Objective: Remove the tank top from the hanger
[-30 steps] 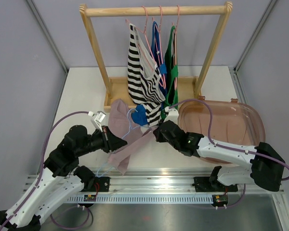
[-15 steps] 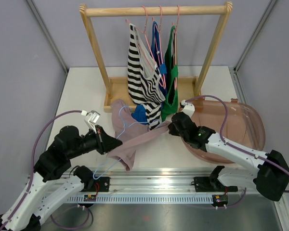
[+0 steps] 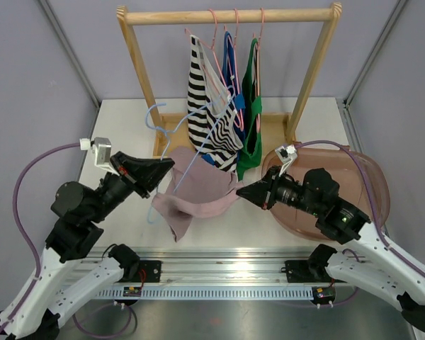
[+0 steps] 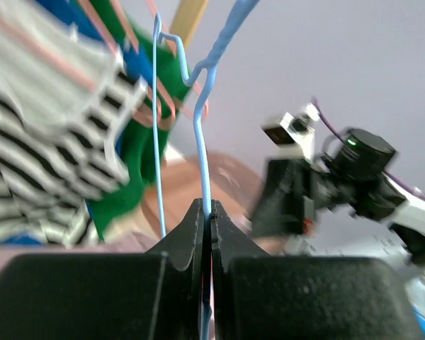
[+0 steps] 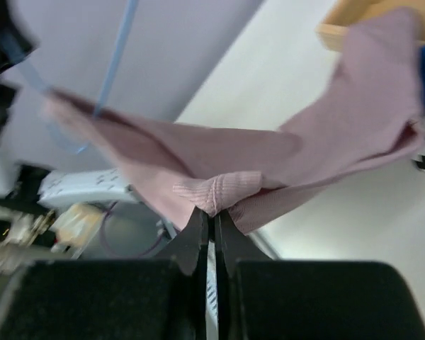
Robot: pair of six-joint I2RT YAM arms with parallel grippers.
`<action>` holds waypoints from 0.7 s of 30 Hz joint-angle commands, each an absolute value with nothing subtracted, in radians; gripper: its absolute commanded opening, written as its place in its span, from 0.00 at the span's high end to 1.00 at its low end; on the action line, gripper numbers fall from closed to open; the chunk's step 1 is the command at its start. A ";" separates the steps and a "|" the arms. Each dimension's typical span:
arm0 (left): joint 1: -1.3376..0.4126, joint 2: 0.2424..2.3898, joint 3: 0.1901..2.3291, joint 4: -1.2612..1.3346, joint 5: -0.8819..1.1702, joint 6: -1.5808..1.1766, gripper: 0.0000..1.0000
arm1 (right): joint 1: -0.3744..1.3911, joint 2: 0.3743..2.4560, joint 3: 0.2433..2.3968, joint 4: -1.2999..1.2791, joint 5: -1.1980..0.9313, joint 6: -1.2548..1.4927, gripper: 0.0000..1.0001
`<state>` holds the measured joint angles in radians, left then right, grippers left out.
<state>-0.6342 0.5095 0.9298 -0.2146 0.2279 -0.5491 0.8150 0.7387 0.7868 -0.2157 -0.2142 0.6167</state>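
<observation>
Left gripper point(image 3: 171, 161), jaws pinched shut on the blue hanger point(image 3: 158, 122), holds it before the wooden rack point(image 3: 227, 15); right gripper point(image 3: 239, 193) clamps the mauve tank top point(image 3: 198, 191) by its edge. Garment spans sideways between them, below the rack's rail, its left end apparently caught on the hanger.

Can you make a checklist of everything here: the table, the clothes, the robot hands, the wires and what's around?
Surface: white table, under the rack and tub.
Job's things: pink tank top stretched between both grippers; blue hanger raised, its wire running into the fabric.
Clutter: striped top, blue top and green top on a wooden rack; brown tub at right.
Grippers: left gripper shut on the hanger wire; right gripper shut on a fabric fold.
Cables: purple cable looping off each arm.
Surroundings: grey walls; metal rail at near edge.
</observation>
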 commanded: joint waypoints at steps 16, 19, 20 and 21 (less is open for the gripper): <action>-0.640 0.676 0.946 0.391 -0.199 -0.117 1.00 | 0.882 0.891 1.057 -0.188 -0.488 0.599 1.00; -0.640 0.673 0.888 0.457 -0.218 -0.068 1.00 | 0.935 0.960 1.043 -0.325 -0.306 0.511 1.00; -0.640 0.670 0.875 0.475 -0.221 -0.066 1.00 | 0.943 0.975 1.028 -0.339 -0.267 0.506 1.00; -0.640 0.670 0.862 0.491 -0.225 -0.066 1.00 | 0.953 0.998 1.010 -0.350 -0.194 0.514 1.00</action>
